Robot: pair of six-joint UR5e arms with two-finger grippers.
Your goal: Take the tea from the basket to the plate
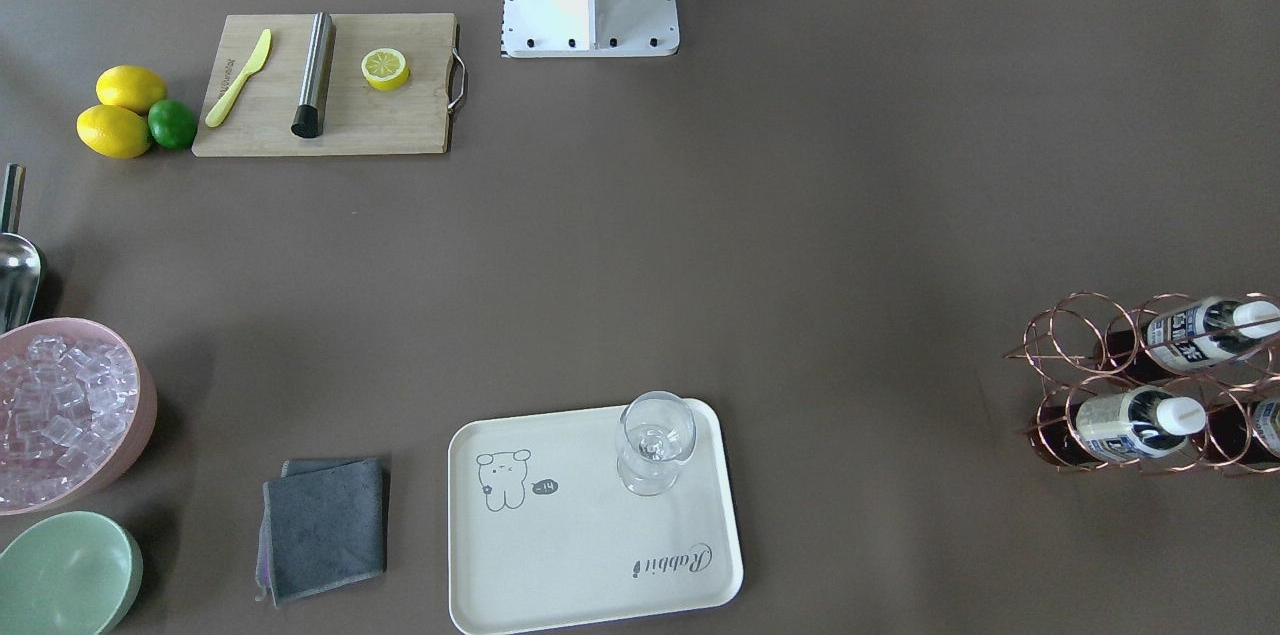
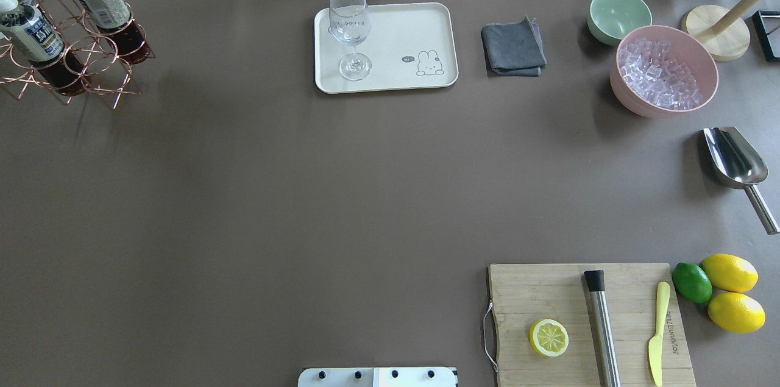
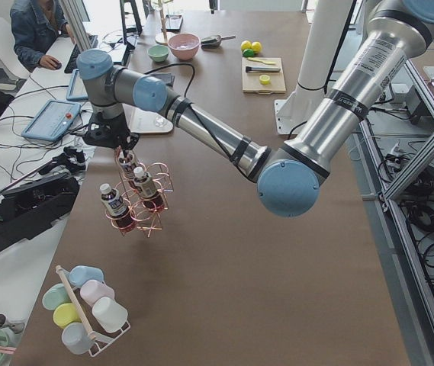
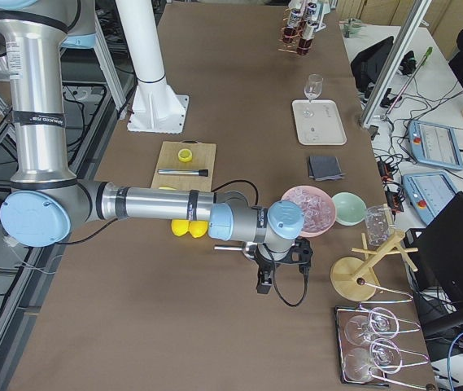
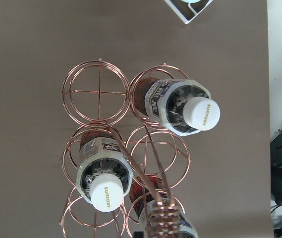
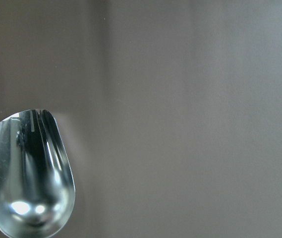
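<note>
The copper wire basket (image 2: 91, 70) hangs over the table's far left corner and holds three tea bottles, among them one (image 2: 97, 3) and another (image 2: 27, 30). The left wrist view looks straight down on the basket (image 5: 98, 89) and two white-capped bottles (image 5: 180, 106) (image 5: 103, 181). My left gripper (image 3: 119, 151) is at the basket's handle; I cannot tell whether it is open. The cream plate (image 2: 396, 33) lies at the far middle with a wine glass (image 2: 350, 33) on it. My right gripper (image 4: 265, 283) hovers by the metal scoop (image 6: 29, 173); it is open.
A grey cloth (image 2: 513, 49), green bowl (image 2: 618, 15) and pink bowl of ice (image 2: 664, 70) sit right of the plate. A cutting board (image 2: 588, 320) with lemon half, knife and steel rod, plus lemons and a lime (image 2: 691, 282), lies near right.
</note>
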